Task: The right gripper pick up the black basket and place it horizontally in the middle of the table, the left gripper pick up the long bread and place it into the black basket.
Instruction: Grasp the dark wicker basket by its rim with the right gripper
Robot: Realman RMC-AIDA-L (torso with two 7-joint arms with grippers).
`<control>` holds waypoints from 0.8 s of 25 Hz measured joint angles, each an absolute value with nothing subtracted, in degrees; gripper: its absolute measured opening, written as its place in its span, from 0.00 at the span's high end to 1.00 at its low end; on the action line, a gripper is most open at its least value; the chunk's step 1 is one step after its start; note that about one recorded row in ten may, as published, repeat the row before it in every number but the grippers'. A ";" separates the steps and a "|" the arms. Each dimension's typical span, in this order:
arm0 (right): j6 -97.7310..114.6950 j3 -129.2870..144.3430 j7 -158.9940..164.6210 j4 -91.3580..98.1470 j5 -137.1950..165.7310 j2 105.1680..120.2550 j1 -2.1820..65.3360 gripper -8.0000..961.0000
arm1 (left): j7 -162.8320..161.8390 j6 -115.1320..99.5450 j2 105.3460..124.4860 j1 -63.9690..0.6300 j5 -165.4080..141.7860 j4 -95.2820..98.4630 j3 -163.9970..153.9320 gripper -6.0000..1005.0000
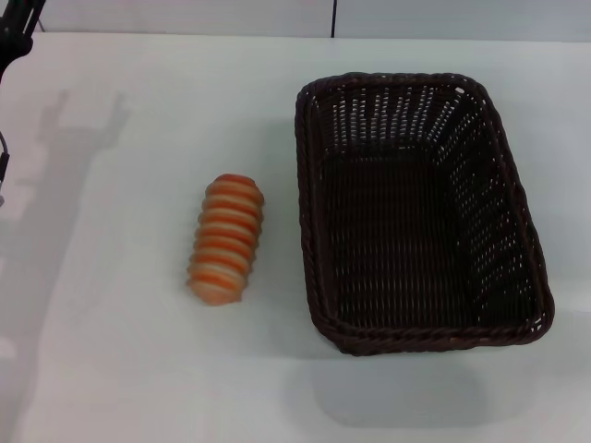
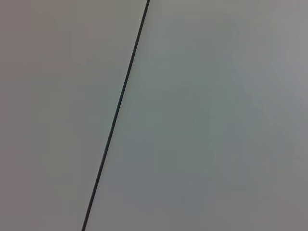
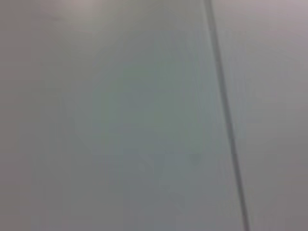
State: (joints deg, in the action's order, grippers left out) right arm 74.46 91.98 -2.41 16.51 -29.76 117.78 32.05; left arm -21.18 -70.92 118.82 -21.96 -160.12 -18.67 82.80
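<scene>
Head view: a black part of the left arm [image 1: 17, 26] shows only at the far left corner of the table [image 1: 120, 369]; the left gripper itself is not visible, so its opening and any load cannot be told. The right gripper is out of view altogether; same verdict.

Basket [image 1: 420, 212] sits on the table, right of centre, long axis running away from the robot, open side up, with nothing inside. Bread [image 1: 227, 239] lies on the table just left of the basket, apart from it, long axis roughly parallel to the basket's left wall. It is nearer the robot than the arm part and to its right, well apart from it. Bare table between them.

Both wrist views: only a plain pale surface crossed by one thin dark seam [image 2: 118, 106] [image 3: 226, 120].
</scene>
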 joint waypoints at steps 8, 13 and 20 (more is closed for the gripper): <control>54.48 91.84 -12.63 37.12 -28.16 117.88 24.78 0.36 | -21.50 -70.95 118.82 -21.28 -160.05 -18.95 82.79 0.15; 30.74 88.80 -17.08 53.73 -24.22 118.27 20.45 0.36 | -21.54 -72.01 118.83 -21.09 -160.04 -18.89 82.79 0.15; -0.89 83.23 -19.52 69.13 -22.61 118.87 20.42 0.36 | -21.62 -73.12 118.82 -20.62 -160.22 -19.09 82.17 0.16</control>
State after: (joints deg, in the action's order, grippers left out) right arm -0.89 83.23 -19.52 69.13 -22.61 118.87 20.42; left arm -21.62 -73.12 118.82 -20.62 -160.22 -19.09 82.17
